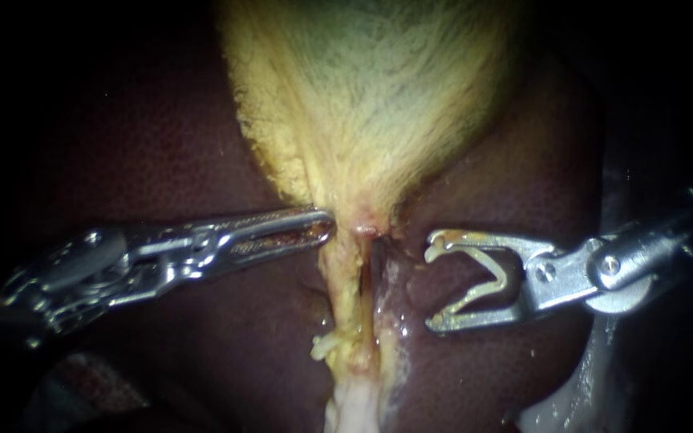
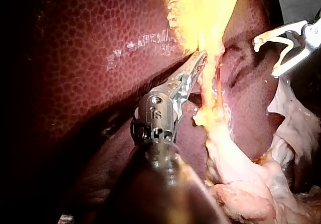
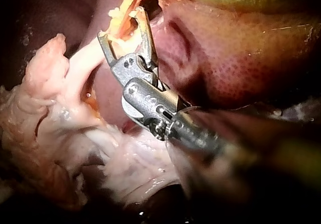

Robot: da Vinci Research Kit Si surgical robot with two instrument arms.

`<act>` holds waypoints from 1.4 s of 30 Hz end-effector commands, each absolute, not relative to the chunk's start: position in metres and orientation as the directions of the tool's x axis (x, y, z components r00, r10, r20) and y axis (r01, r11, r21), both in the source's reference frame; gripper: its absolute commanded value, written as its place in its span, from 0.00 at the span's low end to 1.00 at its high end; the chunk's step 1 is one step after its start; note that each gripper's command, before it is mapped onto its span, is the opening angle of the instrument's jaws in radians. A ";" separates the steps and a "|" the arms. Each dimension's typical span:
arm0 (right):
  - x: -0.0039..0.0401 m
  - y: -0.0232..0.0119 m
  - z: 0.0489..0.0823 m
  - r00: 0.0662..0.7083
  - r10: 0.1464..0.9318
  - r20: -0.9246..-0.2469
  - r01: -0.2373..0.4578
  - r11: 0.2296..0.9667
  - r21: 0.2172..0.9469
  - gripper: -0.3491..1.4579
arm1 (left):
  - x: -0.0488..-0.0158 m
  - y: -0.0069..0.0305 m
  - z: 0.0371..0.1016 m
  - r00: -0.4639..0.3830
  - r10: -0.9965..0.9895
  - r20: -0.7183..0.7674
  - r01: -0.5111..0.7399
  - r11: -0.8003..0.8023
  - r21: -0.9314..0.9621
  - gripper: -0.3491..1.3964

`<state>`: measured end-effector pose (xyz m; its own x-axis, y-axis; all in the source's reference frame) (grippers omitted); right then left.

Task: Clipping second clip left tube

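— Steel on the left: left instrument (image 1: 329,224), end effector closed, seemingly pinching the yellow fringe at the neck of the gallbladder (image 1: 362,88). Grip good enough?
— Looks so. Just beside its tip, running down over the liver (image 1: 162,144): the left tube (image 1: 345,289), bare at that level. Lower down, a pale lump (image 1: 324,346), nature impossible to say.
— And further right?
— Then the right instrument (image 1: 435,282), end effector spread wide, cradling an open clip (image 1: 500,271) between both halves. Near the tube, not yet around it.
— So little done?
— Loaded and lined up, no more. Left to do: straddle, squeeze, release. No containers anywhere.
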<state>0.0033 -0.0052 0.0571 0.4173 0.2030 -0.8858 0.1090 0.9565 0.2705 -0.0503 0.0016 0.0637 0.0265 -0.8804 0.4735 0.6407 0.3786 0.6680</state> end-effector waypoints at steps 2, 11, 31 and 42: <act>0.0036 -0.0054 0.0573 0.417 0.202 -0.886 0.110 0.957 0.270 0.52 | -0.0499 0.0016 0.0635 0.027 -0.881 0.473 0.639 0.379 0.670 0.00; 0.0087 -0.0095 0.0604 0.410 0.255 -0.876 0.134 0.933 0.334 0.53 | -0.0457 0.0014 0.0612 0.027 -0.881 0.473 0.645 0.376 0.665 0.00; 0.0143 -0.0111 0.0688 0.513 0.322 -0.796 0.097 0.899 0.426 0.51 | -0.0438 0.0007 0.0587 0.029 -0.880 0.474 0.653 0.376 0.657 0.00; 0.0129 -0.0099 0.0711 0.553 0.311 -0.773 0.064 0.909 0.412 0.50 | -0.0440 0.0010 0.0577 0.019 -0.879 0.476 0.651 0.372 0.662 0.00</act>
